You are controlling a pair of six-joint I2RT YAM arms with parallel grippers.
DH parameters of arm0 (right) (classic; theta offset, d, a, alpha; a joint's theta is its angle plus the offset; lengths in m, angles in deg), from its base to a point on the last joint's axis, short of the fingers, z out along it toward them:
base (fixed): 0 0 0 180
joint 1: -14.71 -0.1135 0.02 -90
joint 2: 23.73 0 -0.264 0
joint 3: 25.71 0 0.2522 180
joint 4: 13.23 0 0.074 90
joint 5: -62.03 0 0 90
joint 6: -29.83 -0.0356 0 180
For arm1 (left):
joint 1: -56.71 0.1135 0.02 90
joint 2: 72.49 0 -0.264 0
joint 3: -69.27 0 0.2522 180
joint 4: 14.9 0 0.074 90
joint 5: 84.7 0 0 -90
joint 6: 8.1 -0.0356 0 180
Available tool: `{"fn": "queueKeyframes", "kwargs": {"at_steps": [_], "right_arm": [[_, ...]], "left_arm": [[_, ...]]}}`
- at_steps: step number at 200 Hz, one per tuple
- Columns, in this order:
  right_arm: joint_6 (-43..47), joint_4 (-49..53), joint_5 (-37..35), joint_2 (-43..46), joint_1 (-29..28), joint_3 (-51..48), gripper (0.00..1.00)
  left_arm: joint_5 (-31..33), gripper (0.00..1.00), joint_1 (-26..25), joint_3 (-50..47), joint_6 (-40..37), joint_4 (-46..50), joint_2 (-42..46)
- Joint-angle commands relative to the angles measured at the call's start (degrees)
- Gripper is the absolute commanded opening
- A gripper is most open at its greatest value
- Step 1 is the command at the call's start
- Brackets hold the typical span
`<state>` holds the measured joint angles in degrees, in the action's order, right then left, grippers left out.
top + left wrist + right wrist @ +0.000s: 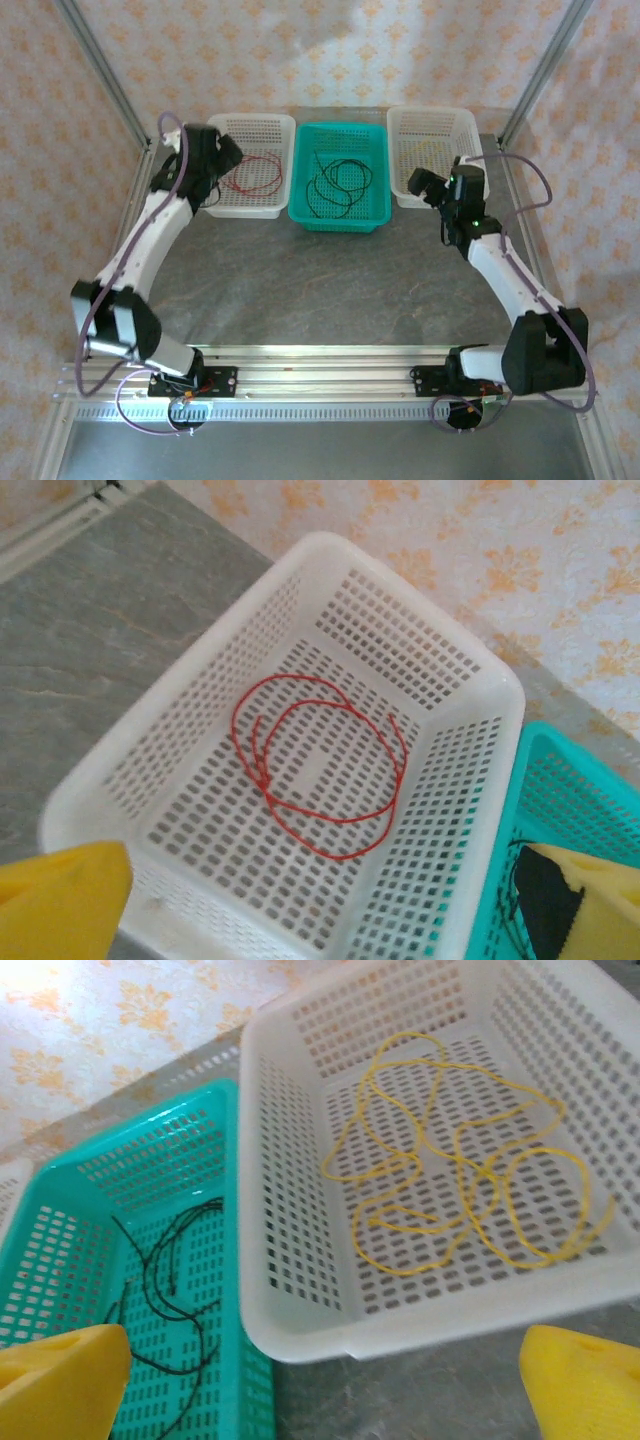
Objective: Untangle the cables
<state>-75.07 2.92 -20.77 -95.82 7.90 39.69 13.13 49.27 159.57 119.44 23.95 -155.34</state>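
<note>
Top external view: we count three baskets in a row on the table [320, 290], one cable each — red cable [252, 172] in the left white basket [250, 118], black cable [338, 185] in the teal basket [340, 127], yellow cable [432, 150] in the right white basket [432, 110] — the first two in loose, roundish coils, the yellow one in a loose tangle. The left tool [322, 905] and right tool [322, 1385] gape wide, empty.

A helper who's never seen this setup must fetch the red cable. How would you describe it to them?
At the far edge of the table stand three baskets in a row. The red cable lies looped in the left white basket. It is the only red one: the teal basket holds a black cable, the right white basket a yellow cable.
</note>
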Motion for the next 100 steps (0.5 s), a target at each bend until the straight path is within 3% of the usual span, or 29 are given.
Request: {"fn": "queueKeyframes", "kwargs": {"at_steps": [1,38,65,85,100], "right_arm": [[1.9,-2.4,-5.8,5.8,0.0,-5.4,1.0],[-0.9,-2.8,-14.0,16.2,0.0,-16.4,1.0],[-1.5,-13.6,-19.4,26.3,0.2,-30.3,1.0],[1.7,-25.9,-20.4,29.6,0.6,-40.5,1.0],[4.0,-27.2,-18.2,26.7,3.4,-39.3,1.0]], "left_arm": [[3.5,0.99,1.1,-14.3,-3.6,-12.1,7.5],[5.7,0.99,1.4,-36.5,-13.2,-29.4,22.6],[8.0,0.99,1.5,-52.3,-20.6,-45.4,32.0],[9.6,1.0,1.6,-58.0,-24.4,-49.3,33.2],[8.3,1.0,2.0,-60.5,-25.8,-51.6,31.2]]}}
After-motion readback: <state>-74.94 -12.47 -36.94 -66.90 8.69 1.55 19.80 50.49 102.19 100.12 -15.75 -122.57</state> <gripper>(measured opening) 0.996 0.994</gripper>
